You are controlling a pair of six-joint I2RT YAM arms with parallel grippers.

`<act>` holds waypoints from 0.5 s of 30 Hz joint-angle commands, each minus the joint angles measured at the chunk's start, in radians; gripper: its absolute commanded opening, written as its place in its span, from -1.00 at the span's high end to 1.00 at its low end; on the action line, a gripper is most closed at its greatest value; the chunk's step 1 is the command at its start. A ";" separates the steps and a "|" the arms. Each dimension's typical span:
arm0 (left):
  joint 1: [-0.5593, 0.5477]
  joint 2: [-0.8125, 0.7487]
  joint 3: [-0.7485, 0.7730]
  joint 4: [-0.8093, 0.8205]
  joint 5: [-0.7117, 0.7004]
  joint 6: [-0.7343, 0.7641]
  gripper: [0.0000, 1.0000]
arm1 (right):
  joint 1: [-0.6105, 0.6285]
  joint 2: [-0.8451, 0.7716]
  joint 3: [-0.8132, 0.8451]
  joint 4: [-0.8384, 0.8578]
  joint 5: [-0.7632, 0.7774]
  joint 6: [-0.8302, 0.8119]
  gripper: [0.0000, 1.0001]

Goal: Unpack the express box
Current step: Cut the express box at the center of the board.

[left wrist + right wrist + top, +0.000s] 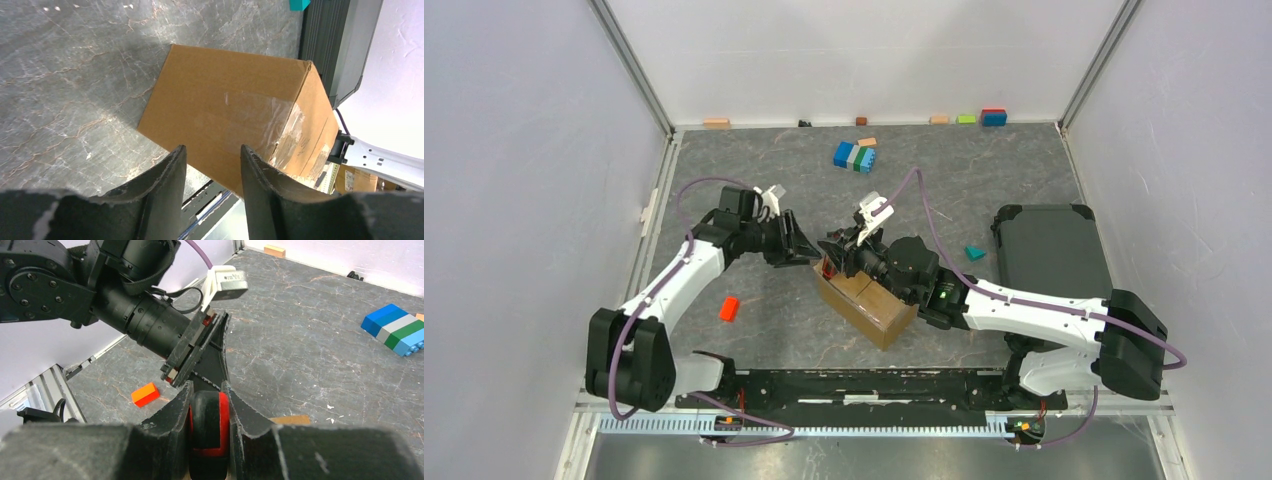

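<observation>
The express box (871,307) is a brown taped carton lying on the grey table between the two arms. In the left wrist view the express box (225,107) lies just beyond my left gripper (212,154), which is open with nothing between its fingers. My right gripper (207,389) is shut on a black-and-red handle-like tool (211,422) above the box's far end. From above, the left gripper (812,252) and right gripper (834,262) nearly meet tip to tip over that end. The left gripper's fingers (216,362) stand right in front of the held object.
A flat black tray (1049,250) lies at the right, with a teal block (975,253) beside it. A blue-green block cluster (855,156) sits further back. An orange-red block (729,308) lies left of the box. Several small blocks line the far wall.
</observation>
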 commanded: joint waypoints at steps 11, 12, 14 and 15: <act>0.004 -0.010 0.079 -0.027 0.160 0.049 -0.12 | 0.000 -0.004 0.027 -0.065 0.016 -0.033 1.00; -0.002 -0.001 0.079 -0.027 0.160 0.053 -0.12 | 0.000 -0.003 0.028 -0.065 0.016 -0.032 1.00; -0.017 0.018 0.082 -0.026 0.162 0.062 -0.12 | 0.000 -0.005 0.029 -0.066 0.017 -0.032 1.00; -0.024 0.025 0.081 -0.020 0.162 0.062 -0.09 | 0.000 -0.007 0.029 -0.068 0.016 -0.033 1.00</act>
